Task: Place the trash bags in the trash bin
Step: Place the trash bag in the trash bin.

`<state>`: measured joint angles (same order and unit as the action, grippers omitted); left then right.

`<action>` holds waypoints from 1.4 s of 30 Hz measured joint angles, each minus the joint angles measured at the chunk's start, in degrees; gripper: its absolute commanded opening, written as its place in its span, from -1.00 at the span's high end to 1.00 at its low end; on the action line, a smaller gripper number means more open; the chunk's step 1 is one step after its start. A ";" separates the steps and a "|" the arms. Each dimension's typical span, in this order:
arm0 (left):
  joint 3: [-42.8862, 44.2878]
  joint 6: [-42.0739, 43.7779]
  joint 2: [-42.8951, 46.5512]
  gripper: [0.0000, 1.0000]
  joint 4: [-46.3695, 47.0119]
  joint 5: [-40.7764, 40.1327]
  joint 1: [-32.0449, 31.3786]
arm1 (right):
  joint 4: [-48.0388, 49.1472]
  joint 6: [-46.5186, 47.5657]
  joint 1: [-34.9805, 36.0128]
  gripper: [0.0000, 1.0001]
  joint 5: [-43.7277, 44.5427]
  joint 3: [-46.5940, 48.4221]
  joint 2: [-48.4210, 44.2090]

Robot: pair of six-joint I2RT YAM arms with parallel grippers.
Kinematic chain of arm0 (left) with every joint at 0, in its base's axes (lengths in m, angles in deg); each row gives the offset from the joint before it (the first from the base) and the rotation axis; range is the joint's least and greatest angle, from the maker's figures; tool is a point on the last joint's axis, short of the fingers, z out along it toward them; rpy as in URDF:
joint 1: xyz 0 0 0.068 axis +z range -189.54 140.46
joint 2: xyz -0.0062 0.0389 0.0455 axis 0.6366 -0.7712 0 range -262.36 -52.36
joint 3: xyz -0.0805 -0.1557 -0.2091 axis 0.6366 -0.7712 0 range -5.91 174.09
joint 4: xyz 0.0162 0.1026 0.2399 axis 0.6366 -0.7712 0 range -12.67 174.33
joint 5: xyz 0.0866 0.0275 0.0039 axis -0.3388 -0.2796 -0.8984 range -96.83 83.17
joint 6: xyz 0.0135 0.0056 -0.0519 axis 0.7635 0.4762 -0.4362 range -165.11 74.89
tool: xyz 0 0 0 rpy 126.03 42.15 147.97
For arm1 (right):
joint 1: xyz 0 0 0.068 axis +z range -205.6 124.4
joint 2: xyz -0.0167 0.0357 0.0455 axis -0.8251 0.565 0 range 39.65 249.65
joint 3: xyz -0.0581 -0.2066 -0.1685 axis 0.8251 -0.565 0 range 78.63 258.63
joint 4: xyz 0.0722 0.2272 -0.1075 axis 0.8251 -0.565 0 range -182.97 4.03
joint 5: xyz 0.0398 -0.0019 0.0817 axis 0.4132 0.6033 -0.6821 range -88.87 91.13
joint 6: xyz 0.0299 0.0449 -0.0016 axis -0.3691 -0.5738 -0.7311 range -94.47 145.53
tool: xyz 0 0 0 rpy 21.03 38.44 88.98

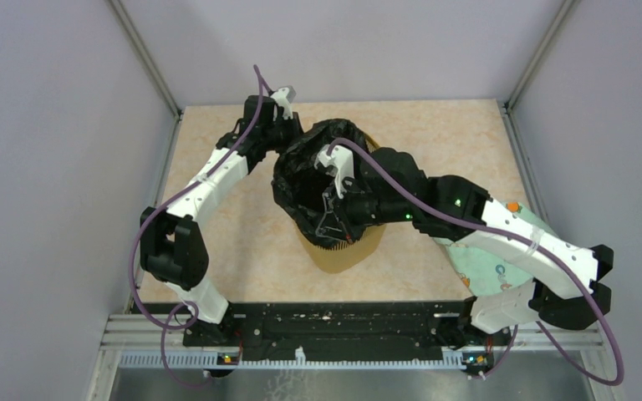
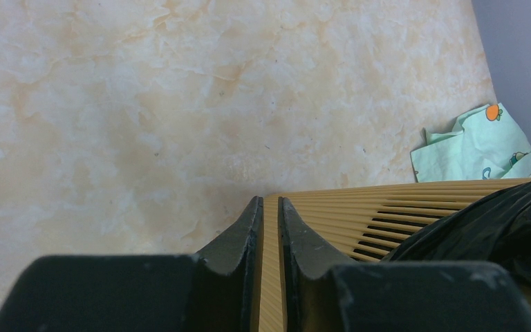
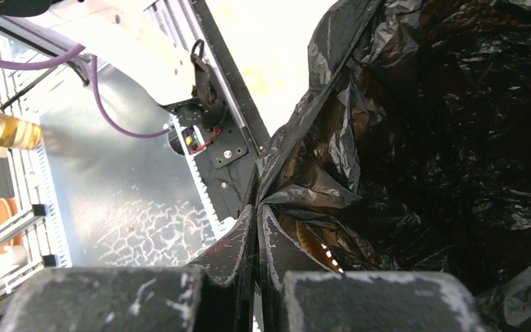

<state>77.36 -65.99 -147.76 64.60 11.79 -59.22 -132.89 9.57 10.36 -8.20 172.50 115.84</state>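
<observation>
The mustard-yellow trash bin [image 1: 344,253] stands mid-table. A glossy black trash bag [image 1: 313,171] is draped over its mouth and hangs down inside. My left gripper [image 1: 287,134] is at the bin's far-left rim. In the left wrist view this gripper [image 2: 269,202] is shut on the slotted wall of the bin [image 2: 346,211], with the bag [image 2: 505,225] at the right. My right gripper [image 1: 329,227] reaches over the bin's near side. In the right wrist view it [image 3: 256,209] is shut on a pinched fold at the edge of the bag [image 3: 422,138]. A sliver of the bin [image 3: 312,243] shows beneath.
A pale green patterned cloth [image 1: 478,269] lies at the table's right side under the right arm, and shows again in the left wrist view [image 2: 471,145]. Metal frame posts and grey walls close in the table. The arm bases stand along the near rail [image 1: 334,322].
</observation>
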 measured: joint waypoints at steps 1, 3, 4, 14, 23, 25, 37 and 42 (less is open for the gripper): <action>0.00 0.00 0.00 0.63 0.00 0.00 0.00 | 0.04 -0.13 0.24 1.00 0.00 -0.02 0.00; 0.00 -0.02 0.00 0.64 0.00 0.00 0.00 | 0.24 -0.24 0.61 1.00 0.00 -0.13 0.00; 0.00 -0.04 0.00 0.64 0.00 0.00 0.00 | 0.42 -0.28 0.74 1.00 -0.02 -0.26 -0.02; 0.00 -0.20 -0.02 0.68 0.00 -0.15 0.00 | 1.38 -1.25 1.18 1.00 1.70 -7.78 -1.81; -0.02 -0.50 -1.46 0.71 0.11 -0.70 -0.15 | 2.25 -2.82 1.46 1.00 5.18 -12.52 -4.48; -0.17 -0.66 -2.03 0.72 0.17 -0.72 -0.26 | 2.54 -3.19 1.49 1.00 6.01 -13.35 -5.09; -0.46 -1.27 -2.67 0.71 0.63 -1.53 -0.31 | 6.40 -3.80 1.81 0.87 13.51 -22.64 -9.33; -0.46 -1.29 -2.67 0.71 0.63 -1.53 -0.31 | 7.04 -4.28 1.81 0.77 18.47 -24.96 -11.78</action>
<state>76.90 -67.28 -150.42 65.23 10.26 -59.53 -125.85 5.28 12.17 10.27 147.54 104.06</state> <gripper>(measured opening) 0.146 0.084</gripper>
